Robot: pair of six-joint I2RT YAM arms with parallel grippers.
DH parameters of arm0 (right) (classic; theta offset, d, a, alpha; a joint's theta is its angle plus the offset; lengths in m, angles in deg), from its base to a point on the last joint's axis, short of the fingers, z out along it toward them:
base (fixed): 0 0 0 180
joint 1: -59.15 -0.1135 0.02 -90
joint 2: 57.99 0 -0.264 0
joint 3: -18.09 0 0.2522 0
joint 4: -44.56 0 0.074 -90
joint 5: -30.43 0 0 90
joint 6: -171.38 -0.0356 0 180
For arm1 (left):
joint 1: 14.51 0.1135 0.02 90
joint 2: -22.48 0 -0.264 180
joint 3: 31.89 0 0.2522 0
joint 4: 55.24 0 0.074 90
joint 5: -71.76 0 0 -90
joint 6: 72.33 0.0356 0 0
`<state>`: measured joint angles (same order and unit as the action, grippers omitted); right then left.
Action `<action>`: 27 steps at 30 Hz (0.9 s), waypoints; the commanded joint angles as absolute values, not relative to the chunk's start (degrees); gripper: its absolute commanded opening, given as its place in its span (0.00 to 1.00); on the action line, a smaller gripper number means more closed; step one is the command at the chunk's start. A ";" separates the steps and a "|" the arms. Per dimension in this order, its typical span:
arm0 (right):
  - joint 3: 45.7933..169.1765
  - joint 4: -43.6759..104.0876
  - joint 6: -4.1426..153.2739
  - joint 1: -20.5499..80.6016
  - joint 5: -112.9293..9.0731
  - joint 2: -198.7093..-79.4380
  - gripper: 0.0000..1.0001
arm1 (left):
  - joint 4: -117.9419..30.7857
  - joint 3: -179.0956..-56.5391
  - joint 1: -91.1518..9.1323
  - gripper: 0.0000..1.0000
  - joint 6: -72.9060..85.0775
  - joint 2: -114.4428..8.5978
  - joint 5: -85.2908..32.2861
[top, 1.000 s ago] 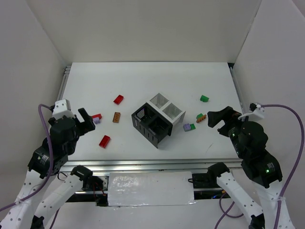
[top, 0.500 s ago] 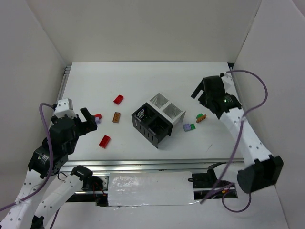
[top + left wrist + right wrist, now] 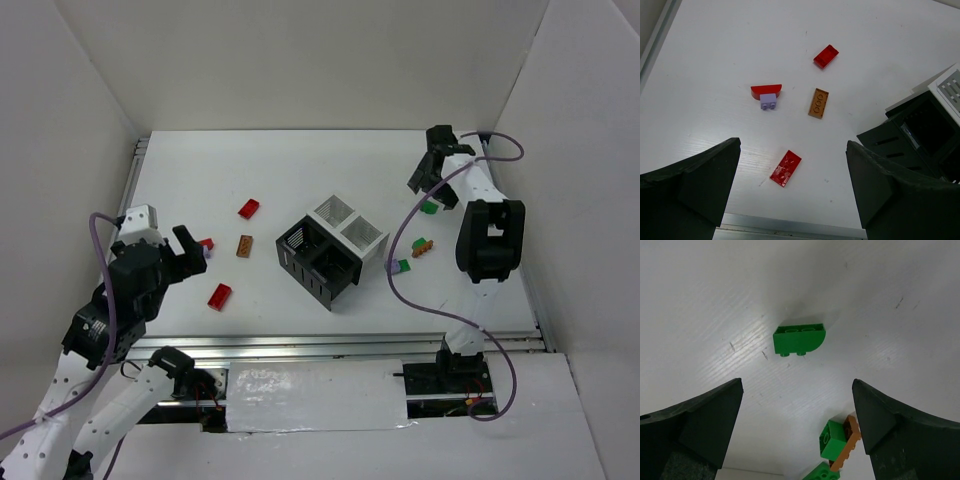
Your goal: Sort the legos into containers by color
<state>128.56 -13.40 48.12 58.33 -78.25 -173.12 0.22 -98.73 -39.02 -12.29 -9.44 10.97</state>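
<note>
Crosswise before the right claw (image 3: 797, 386) lies the green lego (image 3: 799, 338).

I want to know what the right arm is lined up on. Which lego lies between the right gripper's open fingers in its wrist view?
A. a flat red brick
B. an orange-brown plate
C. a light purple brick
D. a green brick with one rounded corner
D: the right wrist view shows the green brick lying free on the table, framed by the open right gripper.

right tool (image 3: 430, 190) swung forward, now above green brick (image 3: 799, 338)
</note>
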 commanded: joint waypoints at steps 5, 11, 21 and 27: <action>134.77 -15.51 51.41 62.32 -73.63 -178.92 0.95 | -2.72 -98.65 -39.03 0.99 -10.99 -11.52 9.97; 136.17 -15.08 52.99 64.07 -70.92 -182.88 0.92 | -2.54 -98.74 -39.03 0.99 -11.08 -12.23 10.23; 141.80 -17.45 54.93 64.16 -63.18 -188.95 0.87 | -2.80 -98.65 -38.94 1.00 -10.90 -12.23 9.71; 138.55 -15.70 54.92 64.25 -63.09 -187.28 0.78 | -2.98 -98.65 -39.03 0.99 -10.81 -11.97 9.45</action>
<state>139.11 -15.83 54.40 64.19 -64.32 -188.77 0.02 -98.71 -39.02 -12.22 -12.35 9.97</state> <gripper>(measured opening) 0.798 0.994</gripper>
